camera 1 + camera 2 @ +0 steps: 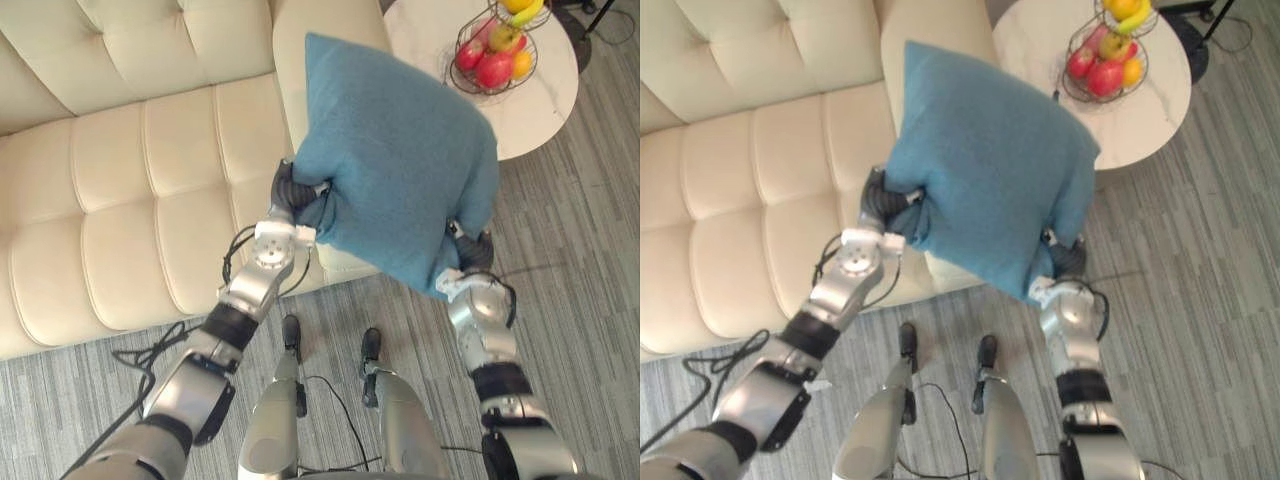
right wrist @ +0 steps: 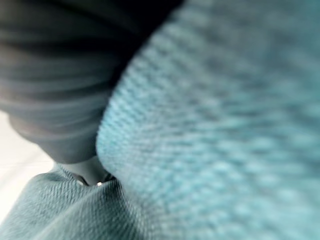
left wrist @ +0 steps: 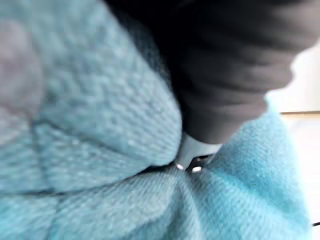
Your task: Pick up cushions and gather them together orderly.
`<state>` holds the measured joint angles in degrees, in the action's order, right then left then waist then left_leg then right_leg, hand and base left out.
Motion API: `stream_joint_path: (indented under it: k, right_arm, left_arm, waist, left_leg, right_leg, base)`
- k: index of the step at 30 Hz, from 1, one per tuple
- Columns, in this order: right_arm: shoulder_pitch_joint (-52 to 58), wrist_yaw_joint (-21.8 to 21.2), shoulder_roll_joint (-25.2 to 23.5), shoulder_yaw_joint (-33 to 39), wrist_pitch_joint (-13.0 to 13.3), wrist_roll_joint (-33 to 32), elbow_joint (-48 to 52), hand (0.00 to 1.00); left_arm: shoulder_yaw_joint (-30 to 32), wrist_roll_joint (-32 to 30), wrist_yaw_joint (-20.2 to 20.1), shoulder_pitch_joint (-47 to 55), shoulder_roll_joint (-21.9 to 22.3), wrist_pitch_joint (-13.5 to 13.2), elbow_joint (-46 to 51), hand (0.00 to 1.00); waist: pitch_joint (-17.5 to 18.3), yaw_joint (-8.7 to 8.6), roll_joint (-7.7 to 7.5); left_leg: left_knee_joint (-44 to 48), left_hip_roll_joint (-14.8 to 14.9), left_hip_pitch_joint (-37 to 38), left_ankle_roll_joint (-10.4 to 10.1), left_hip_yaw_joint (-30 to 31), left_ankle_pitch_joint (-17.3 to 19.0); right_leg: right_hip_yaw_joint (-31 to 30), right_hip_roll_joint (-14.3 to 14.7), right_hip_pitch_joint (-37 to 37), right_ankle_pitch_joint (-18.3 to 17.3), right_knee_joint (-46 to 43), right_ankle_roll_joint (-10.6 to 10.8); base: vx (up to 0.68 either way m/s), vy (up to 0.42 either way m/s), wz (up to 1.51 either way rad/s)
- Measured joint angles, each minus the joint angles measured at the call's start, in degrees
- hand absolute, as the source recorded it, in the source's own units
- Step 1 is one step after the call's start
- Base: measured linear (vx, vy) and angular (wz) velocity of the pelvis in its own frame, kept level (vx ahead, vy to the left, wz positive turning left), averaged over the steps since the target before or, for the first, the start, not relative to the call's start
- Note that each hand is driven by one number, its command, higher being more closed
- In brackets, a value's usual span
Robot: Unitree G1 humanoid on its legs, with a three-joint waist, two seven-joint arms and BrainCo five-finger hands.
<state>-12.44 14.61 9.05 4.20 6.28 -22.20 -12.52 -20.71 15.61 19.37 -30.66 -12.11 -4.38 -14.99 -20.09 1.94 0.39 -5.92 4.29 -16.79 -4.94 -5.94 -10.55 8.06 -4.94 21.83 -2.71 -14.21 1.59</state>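
Left hand (image 1: 290,192) and right hand (image 1: 474,250) clutch bunched corners of blue cushion (image 1: 400,150), tilted diamond-wise, top corner toward sofa (image 1: 120,170).

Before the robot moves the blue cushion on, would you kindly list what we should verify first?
1. Blue cushion held up off the cream sofa: ok.
2. Left robot hand at the cushion's side edge: ok.
3. Right robot hand at its lower corner: ok.
4. Firmness of either grip: cannot tell, fabric covers it.
5. Cushion apart from the fruit basket on the round table: ok.
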Motion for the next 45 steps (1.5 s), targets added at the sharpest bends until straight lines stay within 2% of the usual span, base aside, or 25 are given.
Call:
stream_joint_path:
  k: [5,6,10,12,17,21,23,26,27,28,31,32,33,34,35,36,37,38,39,40,41,42,44,45]
  right_arm:
    - [9.25,-1.96,-1.95,-0.04,-0.07,4.24,9.68,1.0]
    - [11.92,-3.19,-2.47,-0.66,-0.07,4.34,12.04,1.0]
    - [18.38,-5.58,-3.5,-2.57,-0.08,6.47,15.84,1.0]
    - [22.91,-6.97,-4.61,-2.85,-0.07,7.17,19.18,1.0]
    - [28.56,-8.74,-4.61,-5.65,-0.02,8.65,23.49,1.0]
    - [31.79,-9.23,-4.66,-6.89,-0.01,8.66,24.46,1.0]
    - [32.3,-9.45,-4.65,-7.13,-0.01,8.67,25.15,1.0]
    - [31.94,-9.54,-4.6,-7.02,-0.01,8.68,25.15,1.0]
    - [31.59,-9.5,-4.59,-6.78,-0.01,8.72,25.11,1.0]
    - [30.68,-9.4,-4.55,-6.48,-0.03,8.76,24.93,1.0]
    - [28.98,-8.9,-4.5,-5.7,-0.02,8.78,24.86,1.0]
    - [28.39,-8.56,-4.47,-4.68,0.05,8.84,24.0,1.0]
    - [27.4,-7.75,-4.46,-3.96,0.08,8.88,22.11,1.0]
    - [27.04,-7.38,-4.64,-3.74,0.08,8.88,21.25,1.0]
    - [26.89,-6.57,-5.67,-3.45,-0.01,8.93,19.5,1.0]
    - [26.97,-6.37,-6.63,-3.44,-0.05,9.44,19.17,1.0]
    - [27.03,-6.24,-7.29,-3.42,-0.06,10.33,18.82,1.0]
    - [27.19,-5.87,-8.01,-3.34,-0.11,10.92,18.01,1.0]
    - [27.31,-5.74,-8.34,-3.37,-0.31,10.93,17.65,1.0]
    - [27.2,-5.59,-8.87,-3.42,-0.45,10.93,16.95,1.0]
    - [27.2,-5.6,-8.97,-3.44,-0.45,10.91,16.56,1.0]
    - [27.41,-5.61,-9.19,-3.5,-0.45,10.85,16.39,1.0]
    - [27.45,-5.7,-9.04,-3.52,-0.44,10.84,16.39,1.0]
    - [27.25,-5.88,-9.04,-3.51,-0.43,10.83,16.39,1.0]
  left_arm:
    - [1.26,0.72,-3.15,13.4,0.02,0.0,6.77,1.0]
    - [2.0,1.5,-3.85,17.99,0.36,0.02,8.5,1.0]
    - [4.04,2.52,-5.36,28.69,2.81,0.0,13.98,1.0]
    - [4.14,3.42,-6.35,34.61,3.77,-0.12,17.45,1.0]
    - [6.08,4.36,-8.45,43.13,4.67,-0.35,21.54,1.0]
    - [6.29,4.72,-9.09,47.2,4.8,-0.34,23.37,1.0]
    - [7.01,4.85,-9.77,48.81,5.83,-0.32,23.44,1.0]
    - [7.53,4.85,-9.87,49.39,7.26,-0.27,23.37,1.0]
    - [7.6,4.85,-9.89,49.37,7.57,-0.27,23.29,1.0]
    - [7.62,4.89,-9.98,49.3,7.85,-0.27,22.79,1.0]
    - [7.52,4.96,-10.04,49.0,9.01,-0.29,20.87,1.0]
    - [7.09,4.96,-10.05,47.95,9.69,-0.29,19.69,1.0]
    - [6.68,4.96,-10.05,46.63,10.26,-0.3,18.29,1.0]
    - [6.47,4.96,-10.05,46.07,10.26,-0.31,17.62,1.0]
    - [5.92,4.96,-10.04,44.45,9.18,-0.29,16.02,1.0]
    - [5.91,4.96,-10.04,44.08,8.06,-0.3,15.81,1.0]
    - [5.84,4.96,-10.04,43.76,7.42,-0.29,15.23,1.0]
    - [5.67,4.98,-10.04,43.21,7.17,-0.18,13.45,1.0]
    - [5.68,4.99,-10.03,43.24,7.02,-0.14,13.16,1.0]
    - [5.77,4.98,-10.02,43.26,6.47,-0.11,13.16,1.0]
    - [5.82,4.98,-10.02,43.3,6.23,-0.11,13.17,1.0]
    - [5.83,4.98,-10.02,43.28,6.08,-0.11,13.18,1.0]
    - [5.83,4.98,-10.03,43.3,5.96,-0.12,13.24,1.0]
    - [5.82,4.98,-10.04,43.31,5.91,-0.11,13.23,1.0]
  waist:
    - [0.63,-0.21,0.09]
    - [2.65,-0.19,0.33]
    - [6.2,-0.01,0.87]
    - [9.32,0.32,1.6]
    - [13.66,0.71,2.13]
    - [14.94,1.41,2.22]
    - [15.14,1.86,2.18]
    - [15.63,2.03,2.44]
    - [15.27,2.02,1.61]
    - [15.42,2.06,1.41]
    - [16.53,2.17,2.01]
    - [17.11,1.87,2.63]
    - [17.4,2.02,2.95]
    - [17.71,1.92,2.67]
    - [18.31,1.77,0.63]
    - [18.27,1.76,-0.84]
    - [18.21,1.76,-1.46]
    - [18.15,1.77,-1.29]
    - [18.11,1.95,-1.21]
    - [17.88,2.32,-0.92]
    - [17.72,2.28,-0.7]
    - [17.41,1.94,-0.12]
    - [17.54,1.65,0.03]
    - [18.13,1.58,-1.01]
  left_leg:
    - [0.01,-0.24,3.99,0.08,1.24,0.44]
    - [0.01,-0.6,4.1,0.03,1.74,0.51]
    - [0.0,-0.94,6.88,0.35,2.16,0.84]
    - [-0.01,-1.02,8.3,0.29,2.77,1.35]
    - [-0.01,-1.31,11.25,0.23,3.49,3.11]
    - [1.25,-1.77,11.62,0.46,5.62,3.65]
    - [5.14,-2.62,9.39,0.44,8.14,5.1]
    - [8.09,-1.13,6.39,1.27,4.24,7.47]
    - [9.79,0.0,5.57,2.45,0.83,8.04]
    - [11.8,1.23,4.72,4.11,-1.85,7.99]
    - [13.74,6.4,5.34,3.37,-8.55,8.72]
    - [13.92,8.81,6.0,2.19,-11.88,8.89]
    - [12.88,10.11,7.28,-0.29,-13.3,7.61]
    - [12.44,9.79,7.48,-2.83,-14.08,7.05]
    - [12.05,6.56,7.78,-1.71,-14.72,7.67]
    - [12.84,5.03,7.54,-0.47,-15.16,8.63]
    - [14.52,4.22,6.92,0.41,-15.2,9.95]
    - [19.38,4.07,5.4,2.19,-15.32,13.81]
    - [21.51,3.99,5.23,2.81,-15.64,15.77]
    - [23.31,3.67,5.76,3.85,-16.01,18.15]
    - [23.21,3.52,6.27,4.03,-15.85,18.68]
    - [22.66,3.42,7.28,4.22,-15.19,19.18]
    - [20.92,2.46,7.97,4.13,-15.02,19.24]
    - [18.56,0.79,8.78,4.01,-14.94,18.99]
  right_leg:
    - [1.18,-0.33,-4.26,-2.11,-1.04,0.04]
    - [1.71,-0.5,-4.32,-2.76,-1.66,-0.02]
    - [2.77,-0.92,-7.62,-4.08,-1.73,0.06]
    - [3.41,-1.34,-9.19,-5.03,-2.26,0.27]
    - [4.55,-1.97,-12.59,-6.76,-2.56,0.98]
    - [7.27,-2.71,-15.3,-7.78,-3.01,1.2]
    - [10.03,-3.89,-16.0,-8.93,-4.69,1.31]
    - [14.25,-4.96,-16.46,-8.45,-4.71,0.27]
    - [15.86,-6.13,-16.78,-8.15,-4.29,-0.18]
    - [16.46,-7.32,-16.87,-8.14,-4.27,-0.17]
    - [17.51,-9.01,-17.72,-6.66,-2.76,1.96]
    - [18.12,-9.38,-18.29,-5.52,-1.39,3.21]
    - [18.25,-9.77,-19.05,-4.07,0.37,4.71]
    - [18.29,-10.29,-19.32,-3.52,0.96,5.45]
    - [18.02,-12.56,-20.28,-0.88,3.72,6.26]
    - [17.69,-13.72,-20.84,0.87,5.44,6.83]
    - [17.09,-14.52,-21.19,2.76,6.31,6.77]
    - [15.12,-15.54,-20.97,6.9,5.76,6.48]
    - [14.12,-16.23,-20.56,8.42,4.58,6.08]
    - [12.19,-17.03,-18.49,9.6,0.37,3.86]
    - [9.77,-16.25,-17.5,7.61,-2.1,4.01]
    - [4.99,-12.92,-16.4,2.9,-6.06,5.93]
    - [0.94,-9.06,-14.54,-1.58,-8.47,8.03]
    - [-0.65,-6.04,-13.18,-4.63,-8.45,7.96]
  base:
    - [0.09,-0.026,0.18]
    - [0.08,-0.022,0.15]
    - [0.08,-0.022,0.17]
    - [0.06,-0.009,0.17]
    - [0.01,0.008,0.13]
    - [0.0,-0.003,0.39]
    - [-0.02,0.01,0.71]
    - [-0.02,0.021,0.64]
    - [-0.03,0.086,0.59]
    - [-0.03,0.126,0.51]
    - [0.01,0.189,0.3]
    - [0.07,0.416,0.32]
    - [0.06,0.382,0.27]
    - [0.1,0.379,0.2]
    - [0.09,0.364,0.17]
    - [0.08,0.292,0.13]
    - [0.05,0.4,0.03]
    - [0.04,0.434,-0.04]
    - [0.06,0.606,-0.18]
    - [0.04,0.435,-0.2]
    - [0.06,0.424,-0.03]
    - [0.05,0.299,0.14]
    - [0.06,0.21,0.2]
    - [0.11,0.145,0.19]
